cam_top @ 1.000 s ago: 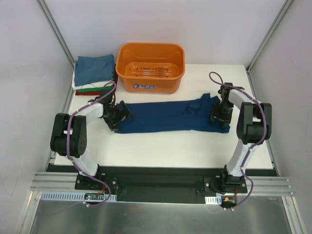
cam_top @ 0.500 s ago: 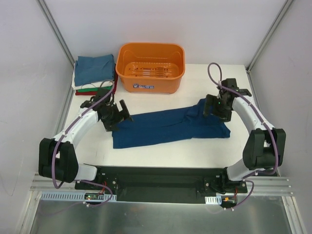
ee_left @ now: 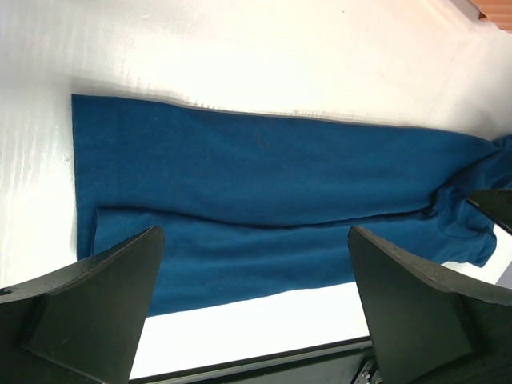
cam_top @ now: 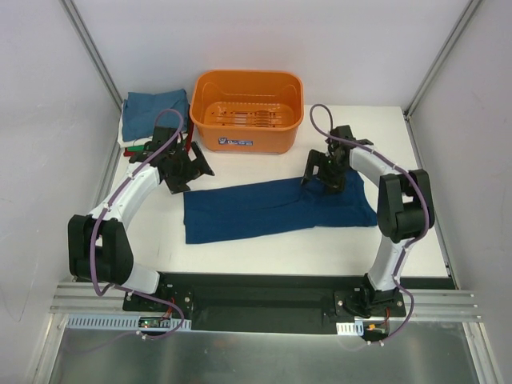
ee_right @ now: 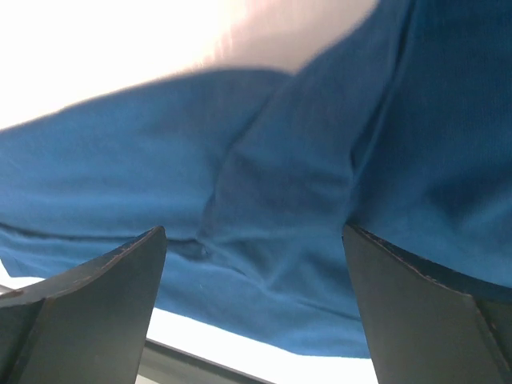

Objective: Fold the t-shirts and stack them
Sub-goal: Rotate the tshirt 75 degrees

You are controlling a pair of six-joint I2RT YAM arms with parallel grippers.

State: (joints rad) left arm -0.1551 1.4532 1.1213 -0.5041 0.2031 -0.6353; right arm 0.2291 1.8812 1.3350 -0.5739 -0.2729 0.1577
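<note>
At the bottom of the top view, the two arm bases are sitting on the dark rail at the near edge of the white table (cam_top: 264, 248). Just beyond them, across the middle of the frame, the dark navy-blue t-shirt (cam_top: 272, 208) is lying flat on the table as a long band folded lengthwise, its left end squared off and its right end more rumpled.

The left gripper (cam_top: 186, 164) is hovering above bare table at the upper-left corner of the shirt. In the left wrist view its fingers (ee_left: 96, 312) are standing wide apart with nothing between them, and the shirt (ee_left: 264, 184) is stretching across the frame below, its fold line running left to right.

The right gripper (cam_top: 324, 172) is hanging over the far edge of the shirt, right of centre. In the right wrist view the fingers (ee_right: 88, 296) are spread and holding nothing, and creased blue cloth (ee_right: 264, 200) is filling most of the frame close beneath them; whether they are touching it I cannot tell.

Farther back, at top centre, the orange basket (cam_top: 248, 108) is standing on the table. To its left, in the upper-left corner of the table, a stack of folded t-shirts (cam_top: 150, 114) is resting, teal-blue on top, with green and red edges showing beneath.
</note>
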